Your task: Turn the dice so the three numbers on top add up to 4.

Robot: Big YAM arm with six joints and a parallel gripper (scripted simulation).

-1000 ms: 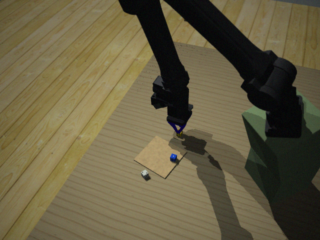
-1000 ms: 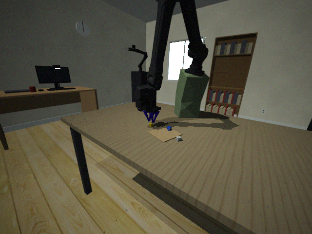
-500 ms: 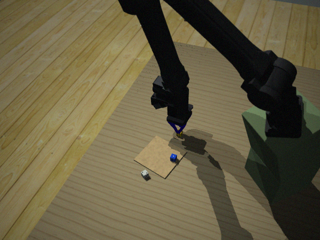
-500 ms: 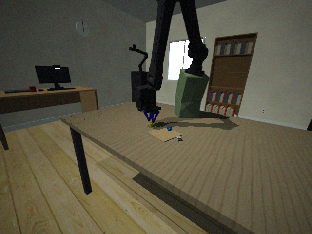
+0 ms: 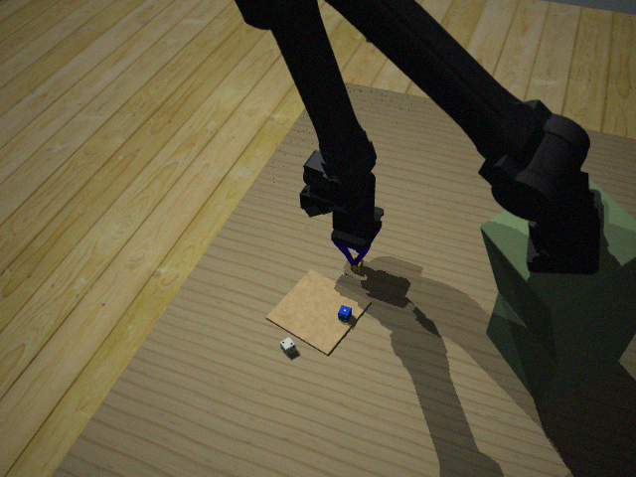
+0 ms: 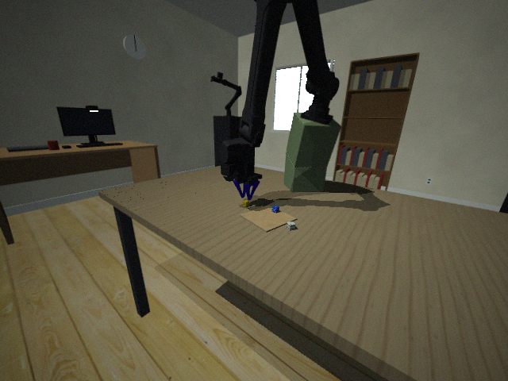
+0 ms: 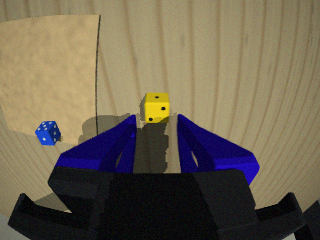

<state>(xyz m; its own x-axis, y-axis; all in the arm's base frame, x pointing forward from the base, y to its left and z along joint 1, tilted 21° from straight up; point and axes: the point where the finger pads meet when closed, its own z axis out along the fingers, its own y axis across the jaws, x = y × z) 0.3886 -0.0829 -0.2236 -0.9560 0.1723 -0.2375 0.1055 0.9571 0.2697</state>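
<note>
A tan mat [image 5: 315, 310] lies flat on the wooden table. A blue die [image 5: 344, 312] sits on the mat near its right edge. A white die [image 5: 288, 346] rests on the table just off the mat's near edge. A yellow die [image 5: 356, 267] rests on the table just beyond the mat's far corner. My gripper [image 5: 355, 261] points down over the yellow die. In the wrist view its blue fingers stand partly open on either side of the yellow die [image 7: 156, 108], with small gaps. The mat [image 7: 50, 70] and the blue die [image 7: 47, 134] lie to the left.
The green block [image 5: 564, 308] that carries the arm stands at the right of the table. The table's left edge runs in front of the gripper in the exterior view [image 6: 247, 195]. A desk with a monitor [image 6: 86, 123] and a bookshelf [image 6: 377, 118] stand far off.
</note>
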